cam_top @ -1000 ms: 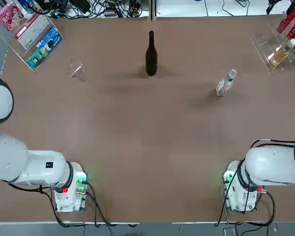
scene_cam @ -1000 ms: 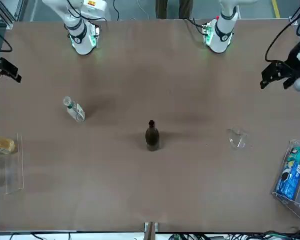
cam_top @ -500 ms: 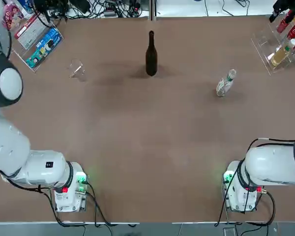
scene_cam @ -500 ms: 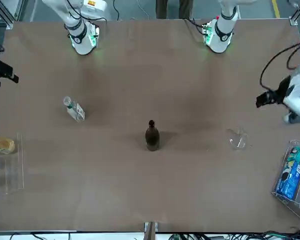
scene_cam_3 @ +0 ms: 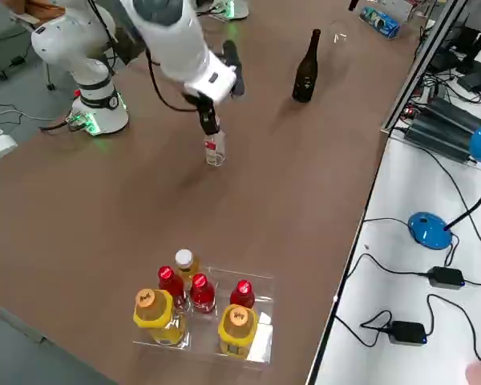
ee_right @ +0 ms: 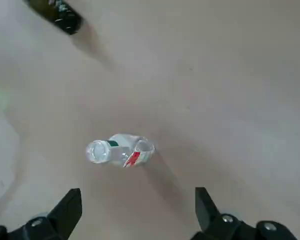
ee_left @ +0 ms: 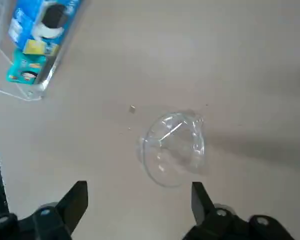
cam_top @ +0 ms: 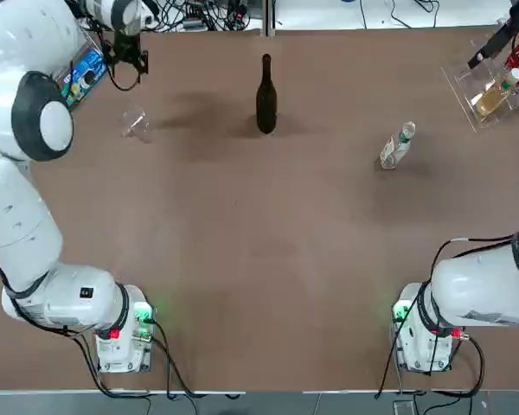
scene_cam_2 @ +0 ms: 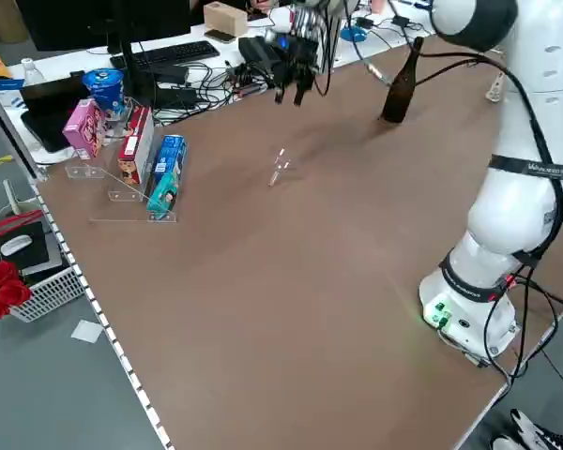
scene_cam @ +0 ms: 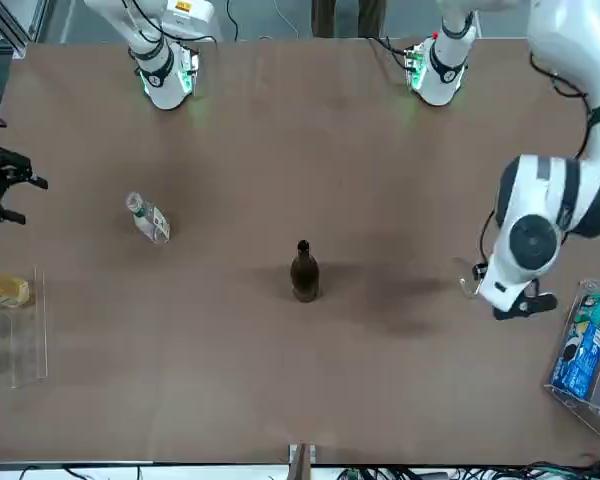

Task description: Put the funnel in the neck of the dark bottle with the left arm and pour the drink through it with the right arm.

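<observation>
I count one funnel [ee_left: 172,148], one dark bottle [cam_top: 265,97], one drink [ee_right: 119,151] outside the rack; both claws [ee_left: 136,192] [ee_right: 138,199] spread wide, empty.

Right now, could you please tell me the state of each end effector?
Left end effector: open, empty, above the small clear plastic funnel.
Right end effector: open, empty, above the small clear green-capped drink bottle.
</observation>
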`<state>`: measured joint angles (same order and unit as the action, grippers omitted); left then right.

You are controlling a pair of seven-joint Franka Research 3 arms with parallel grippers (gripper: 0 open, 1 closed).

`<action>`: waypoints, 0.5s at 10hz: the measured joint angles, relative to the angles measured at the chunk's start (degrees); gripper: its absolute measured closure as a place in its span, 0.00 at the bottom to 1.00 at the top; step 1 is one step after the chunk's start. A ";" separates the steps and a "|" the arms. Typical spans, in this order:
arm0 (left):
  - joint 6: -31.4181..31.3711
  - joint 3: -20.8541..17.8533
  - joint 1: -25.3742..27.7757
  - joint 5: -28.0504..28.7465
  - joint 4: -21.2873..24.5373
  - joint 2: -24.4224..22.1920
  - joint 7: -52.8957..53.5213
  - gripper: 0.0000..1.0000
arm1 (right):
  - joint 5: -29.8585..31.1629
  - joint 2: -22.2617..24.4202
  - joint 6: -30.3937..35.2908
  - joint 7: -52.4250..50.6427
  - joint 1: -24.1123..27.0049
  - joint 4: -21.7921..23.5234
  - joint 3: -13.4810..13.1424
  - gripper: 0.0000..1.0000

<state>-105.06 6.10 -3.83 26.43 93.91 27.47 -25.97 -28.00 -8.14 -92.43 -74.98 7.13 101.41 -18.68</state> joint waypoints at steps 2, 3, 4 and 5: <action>-6.79 -0.06 1.10 3.64 4.83 2.24 -1.98 0.14 | -4.92 -5.17 -0.08 -17.80 1.51 0.52 -1.08 0.00; -8.47 -0.10 1.70 6.14 6.39 2.51 -3.57 0.13 | -5.58 -6.93 0.07 -24.92 1.89 0.54 -1.11 0.00; -8.92 -0.11 2.05 10.14 7.52 2.98 -5.66 0.13 | -6.91 -8.35 0.94 -31.23 2.24 0.71 -1.11 0.00; -9.13 -0.08 2.18 14.55 8.68 3.72 -8.01 0.15 | -9.23 -9.87 2.24 -37.39 3.08 1.39 -1.16 0.00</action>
<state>-114.19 6.02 -1.65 40.98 102.59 31.19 -33.98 -37.24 -18.01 -90.19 -112.37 10.21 102.81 -19.84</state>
